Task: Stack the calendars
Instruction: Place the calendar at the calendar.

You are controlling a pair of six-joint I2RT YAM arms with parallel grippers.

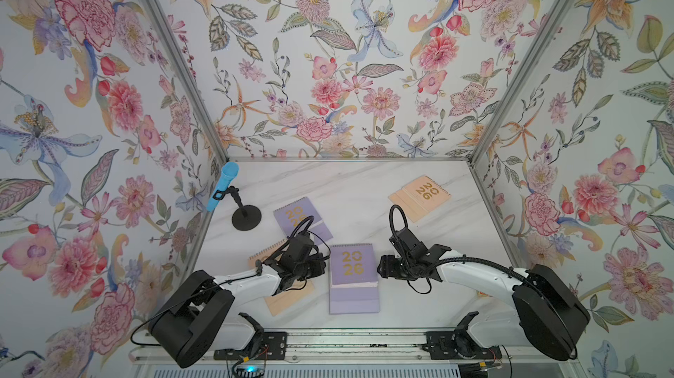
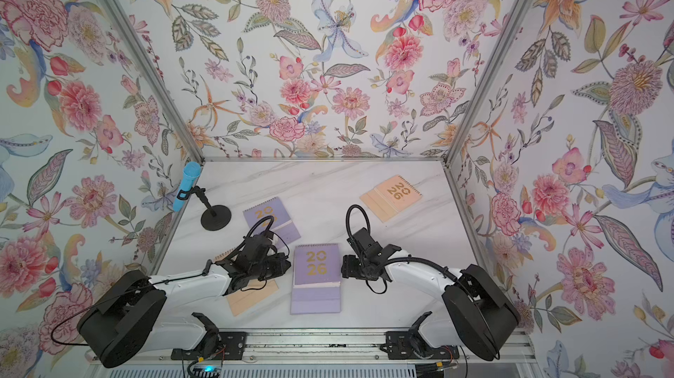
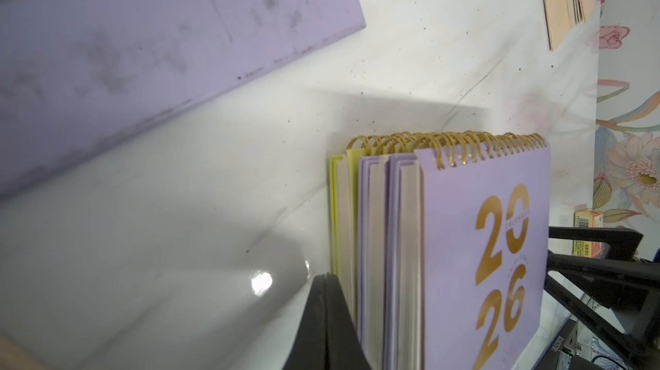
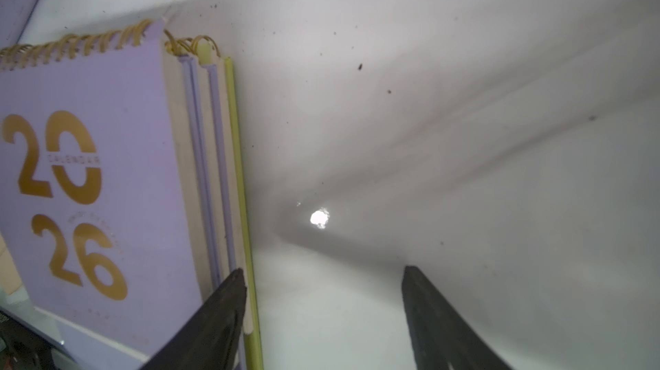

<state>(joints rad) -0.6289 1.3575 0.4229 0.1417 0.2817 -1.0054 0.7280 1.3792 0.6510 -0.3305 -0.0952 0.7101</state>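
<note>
Three-high stack [image 1: 353,266] centre; left arm [image 1: 248,279] overhangs peach calendar [image 1: 286,299] (microphone stand [image 1: 246,217] near).

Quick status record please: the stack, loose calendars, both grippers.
stack: centre front; three calendars, two lavender over yellow
loose: lavender calendar back left; peach calendar back right; second peach calendar front left, partly under the left arm
left gripper: shut, at the stack's left edge
right gripper: open, empty, one finger by the stack's right edge
other: blue microphone on stand, back left
</note>
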